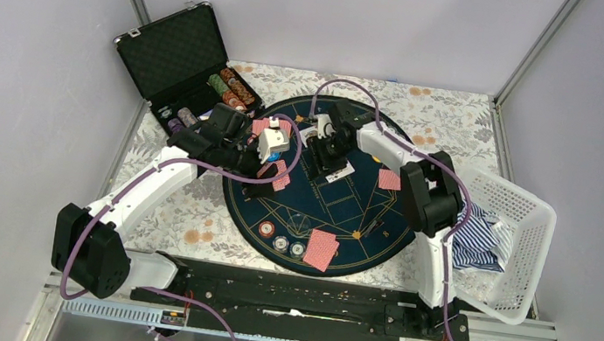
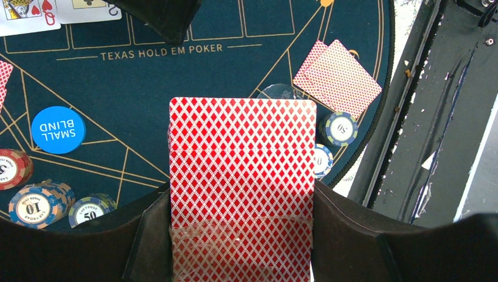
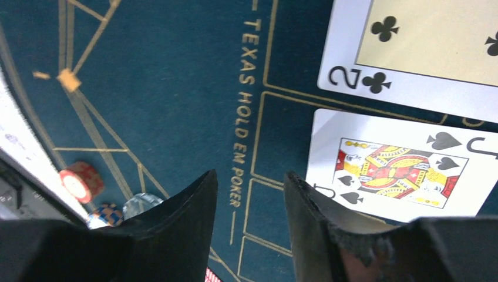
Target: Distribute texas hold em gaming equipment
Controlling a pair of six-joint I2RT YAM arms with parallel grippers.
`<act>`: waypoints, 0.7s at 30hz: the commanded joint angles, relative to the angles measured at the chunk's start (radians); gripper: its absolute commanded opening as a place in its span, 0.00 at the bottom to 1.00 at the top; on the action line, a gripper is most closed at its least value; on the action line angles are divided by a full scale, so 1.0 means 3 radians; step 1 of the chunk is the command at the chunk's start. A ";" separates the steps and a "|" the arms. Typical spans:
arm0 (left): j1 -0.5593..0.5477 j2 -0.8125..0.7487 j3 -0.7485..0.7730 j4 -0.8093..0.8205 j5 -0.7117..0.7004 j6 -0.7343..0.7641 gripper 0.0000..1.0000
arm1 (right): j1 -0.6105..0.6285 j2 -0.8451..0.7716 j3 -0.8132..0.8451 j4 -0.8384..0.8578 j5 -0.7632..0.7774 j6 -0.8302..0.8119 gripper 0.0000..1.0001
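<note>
My left gripper [image 2: 242, 238] is shut on a deck of red-backed playing cards [image 2: 242, 176], held above the round poker mat [image 1: 362, 223]. My right gripper [image 3: 249, 176] hangs open over the mat's card boxes with nothing between its fingers. Right beside it lie a face-up two of clubs [image 3: 423, 47] and a jack of spades [image 3: 399, 167]. Pairs of face-down cards [image 1: 321, 250] [image 1: 389, 179] lie on the mat. Striped poker chips [image 2: 35, 205] [image 2: 340, 128] sit at two places, and a blue small-blind disc [image 2: 57, 129] lies near the left group.
An open black case [image 1: 177, 53] with rows of chips [image 1: 230, 86] stands at the back left. A white basket [image 1: 527, 244] holding striped cloth [image 1: 475, 237] sits at the right. The black rail [image 1: 291, 297] runs along the near edge.
</note>
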 commanded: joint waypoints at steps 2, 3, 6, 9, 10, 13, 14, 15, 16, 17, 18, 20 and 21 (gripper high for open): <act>0.0006 -0.0106 0.0097 0.0169 0.0112 0.0021 0.00 | -0.0156 -0.0651 0.0021 0.0102 -0.0452 0.0166 0.60; 0.0006 -0.0114 0.0101 0.0167 0.0113 0.0023 0.00 | -0.0189 -0.0754 0.0007 0.0139 -0.0501 0.0162 0.65; 0.0007 -0.0124 0.0100 0.0171 0.0113 0.0021 0.00 | -0.0313 -0.1165 -0.0151 0.0371 -0.0675 0.0223 0.81; 0.0006 -0.0128 0.0091 0.0167 0.0111 0.0025 0.00 | -0.0426 -0.1629 -0.0618 0.1005 -0.0719 0.0487 0.99; 0.0009 -0.0126 0.0091 0.0170 0.0114 0.0027 0.00 | -0.0456 -0.1744 -0.0772 0.1173 -0.0742 0.0562 0.99; 0.0006 -0.0127 0.0094 0.0170 0.0113 0.0035 0.00 | -0.0488 -0.1853 -0.0962 0.1326 -0.0942 0.0649 1.00; 0.0006 -0.0130 0.0094 0.0169 0.0112 0.0032 0.00 | -0.0489 -0.1829 -0.0953 0.1281 -0.1148 0.0651 1.00; 0.0006 -0.0125 0.0093 0.0167 0.0115 0.0036 0.00 | -0.0490 -0.1802 -0.0952 0.1251 -0.1413 0.0637 1.00; 0.0006 -0.0120 0.0097 0.0168 0.0110 0.0034 0.00 | -0.0480 -0.1783 -0.0973 0.1279 -0.1666 0.0697 1.00; 0.0004 -0.0112 0.0101 0.0168 0.0103 0.0031 0.00 | -0.0459 -0.1790 -0.1062 0.1436 -0.1803 0.0892 1.00; 0.0006 -0.0112 0.0101 0.0167 0.0103 0.0032 0.00 | -0.0416 -0.1800 -0.1158 0.1605 -0.1902 0.1086 1.00; 0.0006 -0.0106 0.0105 0.0168 0.0102 0.0031 0.00 | -0.0331 -0.1810 -0.1313 0.1863 -0.2001 0.1401 1.00; 0.0006 -0.0099 0.0106 0.0167 0.0103 0.0035 0.00 | -0.0287 -0.1795 -0.1359 0.1961 -0.2046 0.1519 1.00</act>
